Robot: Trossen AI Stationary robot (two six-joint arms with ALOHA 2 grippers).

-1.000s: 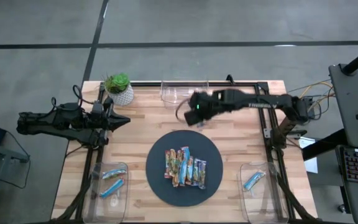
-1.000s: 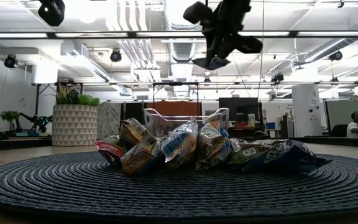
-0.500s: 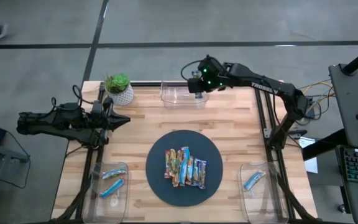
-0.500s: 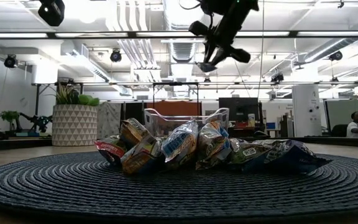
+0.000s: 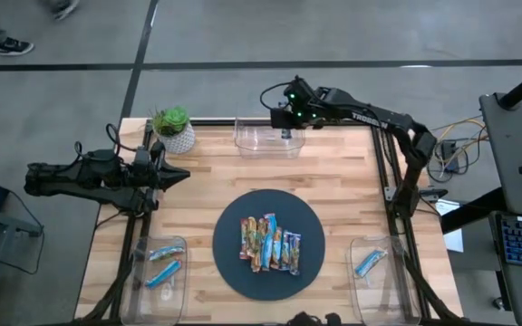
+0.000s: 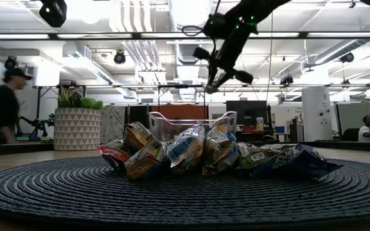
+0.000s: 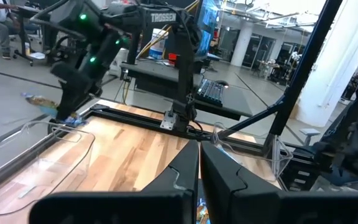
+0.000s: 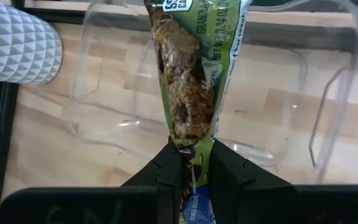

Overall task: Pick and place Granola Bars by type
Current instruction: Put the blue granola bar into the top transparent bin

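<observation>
Green-wrapped granola bar [image 8: 194, 74] with brown oats showing through a clear window, hanging lengthwise above the clear bin [image 8: 104, 134] at the table's far edge, pinched at one end. Bunch of granola bars [image 5: 269, 243] lying side by side in a messy row in the middle of the dark round mat [image 5: 234, 272], wrappers shiny, blue, green, red and orange, some leaning on each other. Two blue bars [image 5: 163, 265] lying flat left of the mat, near the table's front. One blue bar [image 5: 369, 263] lying slanted right of the mat, near the front.
</observation>
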